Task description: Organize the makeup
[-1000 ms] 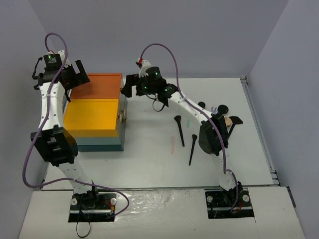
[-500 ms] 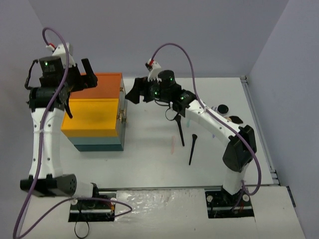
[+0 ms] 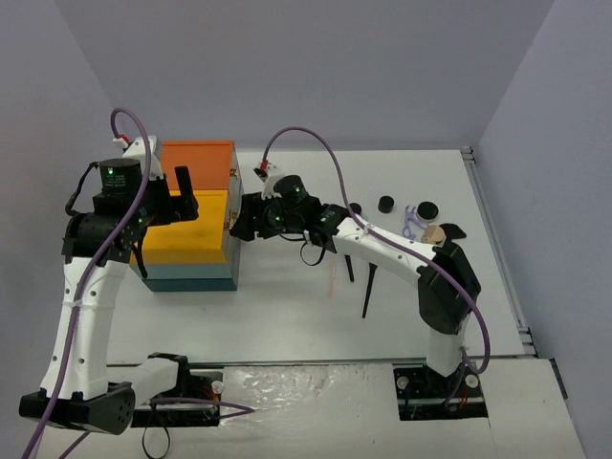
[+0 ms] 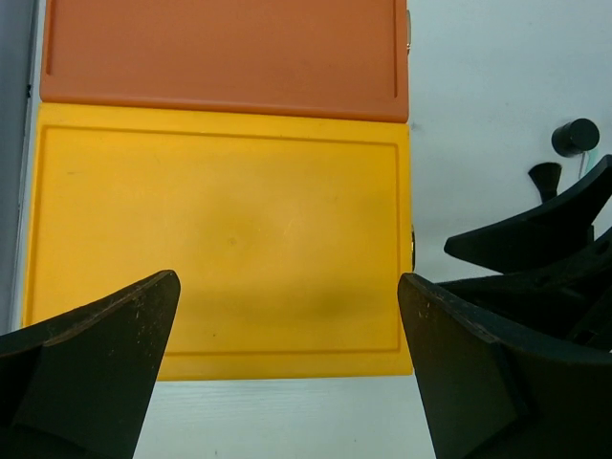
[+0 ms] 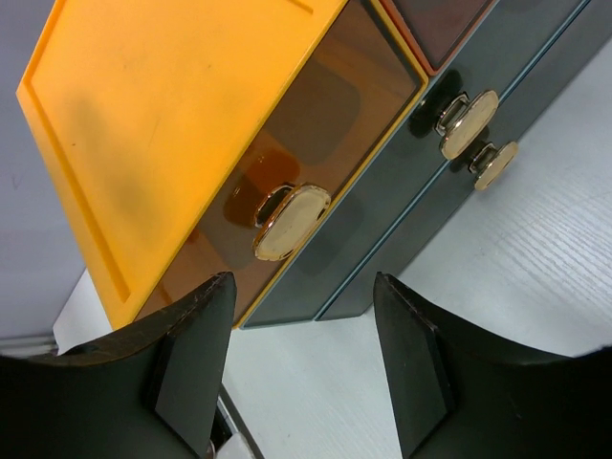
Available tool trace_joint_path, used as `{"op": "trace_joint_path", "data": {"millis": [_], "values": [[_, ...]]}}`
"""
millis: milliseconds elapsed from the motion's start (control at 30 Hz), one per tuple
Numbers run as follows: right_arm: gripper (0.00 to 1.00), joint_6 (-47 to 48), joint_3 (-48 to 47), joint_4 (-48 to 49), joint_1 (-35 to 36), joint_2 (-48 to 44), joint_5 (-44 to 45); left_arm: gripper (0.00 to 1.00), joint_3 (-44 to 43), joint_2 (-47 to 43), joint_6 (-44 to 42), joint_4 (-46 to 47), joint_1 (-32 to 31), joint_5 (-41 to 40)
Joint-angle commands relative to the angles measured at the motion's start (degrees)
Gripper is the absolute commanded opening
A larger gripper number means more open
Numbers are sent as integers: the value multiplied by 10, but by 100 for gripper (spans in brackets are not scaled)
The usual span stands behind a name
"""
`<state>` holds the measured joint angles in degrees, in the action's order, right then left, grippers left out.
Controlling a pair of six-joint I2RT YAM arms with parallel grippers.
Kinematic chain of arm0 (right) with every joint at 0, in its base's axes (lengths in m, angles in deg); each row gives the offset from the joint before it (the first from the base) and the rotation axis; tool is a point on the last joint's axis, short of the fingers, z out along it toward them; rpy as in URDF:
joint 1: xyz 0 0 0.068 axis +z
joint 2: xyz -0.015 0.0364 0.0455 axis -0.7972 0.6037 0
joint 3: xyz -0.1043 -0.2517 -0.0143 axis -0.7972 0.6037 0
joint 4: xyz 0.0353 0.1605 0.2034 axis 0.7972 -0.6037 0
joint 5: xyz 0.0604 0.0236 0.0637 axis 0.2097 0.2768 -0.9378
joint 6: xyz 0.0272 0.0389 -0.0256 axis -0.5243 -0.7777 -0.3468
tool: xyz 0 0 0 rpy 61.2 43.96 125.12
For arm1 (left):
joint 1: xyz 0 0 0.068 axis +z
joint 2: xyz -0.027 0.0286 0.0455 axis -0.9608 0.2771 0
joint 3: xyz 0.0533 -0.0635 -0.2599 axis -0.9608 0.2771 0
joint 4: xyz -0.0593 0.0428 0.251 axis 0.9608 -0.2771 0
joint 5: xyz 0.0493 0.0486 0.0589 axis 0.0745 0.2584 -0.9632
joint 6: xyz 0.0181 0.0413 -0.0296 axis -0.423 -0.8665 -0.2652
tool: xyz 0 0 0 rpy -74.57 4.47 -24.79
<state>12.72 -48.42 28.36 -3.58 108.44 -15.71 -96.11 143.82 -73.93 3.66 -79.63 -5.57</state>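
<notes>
1. While the left gripper (image 4: 287,279) hangs over the yellow lid (image 4: 220,239) of the teal box (image 3: 191,275), its fingers (image 4: 96,354) are spread wide with lid and a strip of white table showing between them; the orange lid (image 4: 225,57) sits right behind the yellow one, toward the far edge.
2. The box is parked near the far-left corner of the table (image 3: 287,325).
3. The right gripper (image 5: 304,277) is up against the box's right side; fingers apart, nothing pinched; the gold knob (image 5: 292,222) on the yellow-topped drawer sits just past the gap, and I can't see either finger touching it.
4. The makeup is all out on the right half of the table; left jar (image 3: 356,207), middle jar (image 3: 386,204) and right jar (image 3: 426,209) line up along the far edge; lilac loop (image 3: 411,222) and beige puff (image 3: 433,232) are just beside the right jar, toward the far-right corner.
5. A slim black brush (image 3: 368,287) and a pink stick (image 3: 332,280) lie near the table's middle, apart from each other; the right arm crosses over them.
</notes>
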Motion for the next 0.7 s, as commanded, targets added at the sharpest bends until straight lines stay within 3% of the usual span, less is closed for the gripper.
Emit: {"op": "trace_joint_path", "data": {"millis": [0, 667], "values": [[56, -10, -25, 55, 8, -3, 56, 97, 3, -33, -4, 6, -9, -27], [56, -30, -49, 65, 21, 21, 81, 97, 23, -33, -6, 11, -21, -35]]}}
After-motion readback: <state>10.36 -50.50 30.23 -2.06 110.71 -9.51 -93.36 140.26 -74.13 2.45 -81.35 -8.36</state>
